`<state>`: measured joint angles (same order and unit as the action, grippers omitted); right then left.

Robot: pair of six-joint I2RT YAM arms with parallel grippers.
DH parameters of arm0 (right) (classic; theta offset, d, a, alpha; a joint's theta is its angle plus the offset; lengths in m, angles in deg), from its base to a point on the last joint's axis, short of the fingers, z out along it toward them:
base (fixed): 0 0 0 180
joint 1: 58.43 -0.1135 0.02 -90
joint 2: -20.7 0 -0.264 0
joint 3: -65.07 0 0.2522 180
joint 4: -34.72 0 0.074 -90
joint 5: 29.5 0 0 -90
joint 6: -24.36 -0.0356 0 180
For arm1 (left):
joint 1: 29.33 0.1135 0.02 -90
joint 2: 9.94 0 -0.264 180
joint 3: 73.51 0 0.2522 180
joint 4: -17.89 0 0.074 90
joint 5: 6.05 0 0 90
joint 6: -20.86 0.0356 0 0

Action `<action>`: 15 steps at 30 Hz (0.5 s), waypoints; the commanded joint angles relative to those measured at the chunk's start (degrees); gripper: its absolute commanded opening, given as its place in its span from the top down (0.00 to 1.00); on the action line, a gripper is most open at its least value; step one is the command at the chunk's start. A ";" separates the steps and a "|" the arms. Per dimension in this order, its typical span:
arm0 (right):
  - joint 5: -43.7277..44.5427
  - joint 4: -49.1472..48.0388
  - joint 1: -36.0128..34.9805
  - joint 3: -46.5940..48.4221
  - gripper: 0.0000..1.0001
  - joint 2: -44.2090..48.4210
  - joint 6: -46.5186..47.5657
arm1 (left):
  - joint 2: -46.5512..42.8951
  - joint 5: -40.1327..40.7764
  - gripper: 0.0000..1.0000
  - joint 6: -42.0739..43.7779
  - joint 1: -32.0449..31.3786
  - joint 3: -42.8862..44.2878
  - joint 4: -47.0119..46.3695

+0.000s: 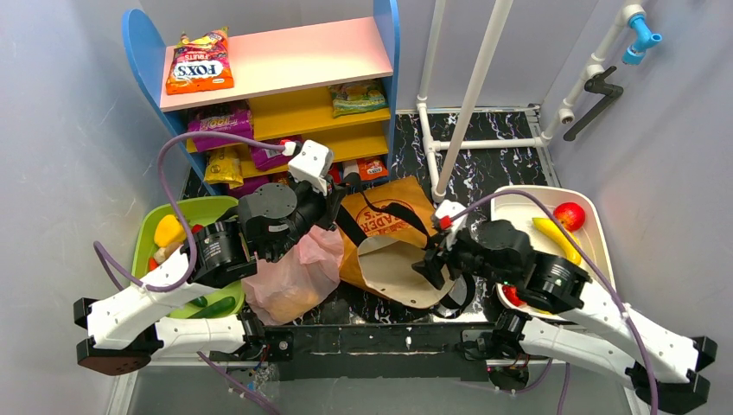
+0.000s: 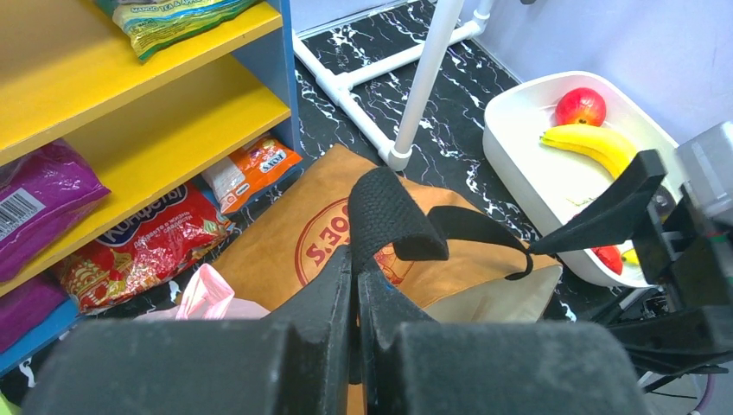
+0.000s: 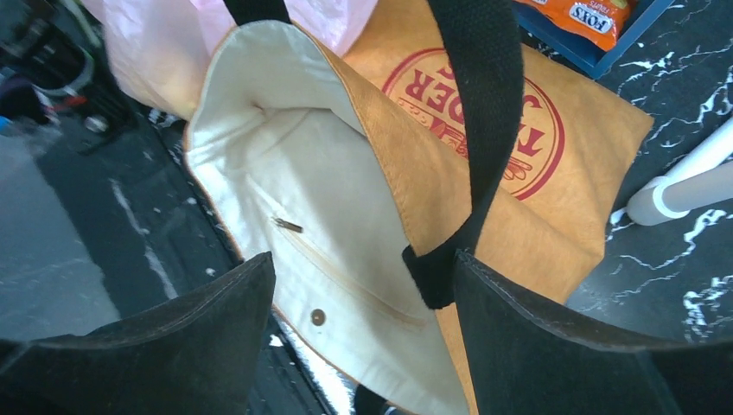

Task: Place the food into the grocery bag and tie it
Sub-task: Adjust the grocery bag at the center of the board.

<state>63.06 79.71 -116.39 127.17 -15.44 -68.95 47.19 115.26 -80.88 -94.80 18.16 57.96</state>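
The grocery bag (image 1: 298, 275), thin pink plastic with something orange inside, lies crumpled under my left arm; a corner of the pink grocery bag (image 2: 204, 296) also shows in the left wrist view. My left gripper (image 1: 340, 216) is shut on a black strap (image 2: 389, 220) of the brown cloth bag (image 1: 393, 238). My right gripper (image 3: 363, 298) is open, its fingers (image 3: 199, 337) astride that bag's cream-lined mouth (image 3: 285, 181) and the same strap (image 3: 484, 104). Food lies around: a banana (image 1: 557, 238) and red apple (image 1: 569, 214) at right, yellow fruit (image 1: 168, 230) and a cucumber (image 1: 216, 306) at left.
A white tray (image 1: 596, 251) holds the right-hand fruit and a green tray (image 1: 203, 207) the left-hand produce. Behind stands a blue shelf (image 1: 143, 52) with snack packets (image 1: 200, 62). White pipe posts (image 1: 471, 95) rise behind the brown bag.
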 commanded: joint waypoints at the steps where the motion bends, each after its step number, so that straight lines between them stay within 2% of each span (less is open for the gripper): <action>1: 13.15 -1.36 -5.16 2.67 0.17 -5.41 6.51 | -1.26 1.42 1.00 0.76 -0.01 2.24 -0.48; 3: 17.71 -2.92 -6.43 2.51 0.17 -6.73 7.53 | -1.18 1.43 1.00 0.69 -0.01 1.93 -0.47; 6: 20.04 -7.09 -6.73 0.95 0.16 -6.98 9.54 | -1.21 1.28 1.00 0.54 -0.01 1.72 -0.54; 15: 18.94 -11.11 -6.80 -0.80 0.18 -13.93 13.08 | -1.91 1.89 1.00 1.01 -0.03 1.07 -0.74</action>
<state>81.05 73.28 -122.75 126.97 -25.80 -58.50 47.16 115.26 -80.73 -94.80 18.16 58.74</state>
